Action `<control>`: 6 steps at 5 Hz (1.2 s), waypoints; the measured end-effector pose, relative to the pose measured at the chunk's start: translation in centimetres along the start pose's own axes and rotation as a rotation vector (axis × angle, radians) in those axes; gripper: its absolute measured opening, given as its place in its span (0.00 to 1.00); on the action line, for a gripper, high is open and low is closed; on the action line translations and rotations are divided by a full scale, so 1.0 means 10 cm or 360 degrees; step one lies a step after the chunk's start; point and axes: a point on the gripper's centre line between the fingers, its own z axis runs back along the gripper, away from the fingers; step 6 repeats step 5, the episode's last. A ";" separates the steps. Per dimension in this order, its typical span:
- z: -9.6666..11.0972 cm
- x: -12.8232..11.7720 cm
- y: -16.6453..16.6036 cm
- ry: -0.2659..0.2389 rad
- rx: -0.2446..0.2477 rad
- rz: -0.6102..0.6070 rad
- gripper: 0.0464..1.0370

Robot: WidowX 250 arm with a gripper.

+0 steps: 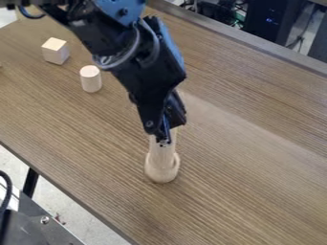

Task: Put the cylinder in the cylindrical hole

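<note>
Grips a pale wooden cylinder (pixel 163 152) in the black gripper (pixel 165 139), with the fingers closed around it, over the middle of the brown table (pixel 249 186). Comes down to that grip at a slant from the top edge, along the black arm (pixel 105 36). Below the fingertips, meets a round, cup-like wooden holder (pixel 160 173), wider than the cylinder and set directly on the tabletop. Shows the cylinder's lower end at the holder's mouth, apparently within the raised rim; impossible to tell how deep. Leans slightly, cylinder and all, toward the upper right.

Farther back, to the left in the camera view, stands upright as a short wooden peg (pixel 91 81), outside the holder and well apart from it. Just beyond the peg, near but not touching, sits squarely on the wood as a pale cube (pixel 55 52).
</note>
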 end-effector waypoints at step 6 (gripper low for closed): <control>0.41 0.04 0.03 0.0057 0.0159 0.0067 0.73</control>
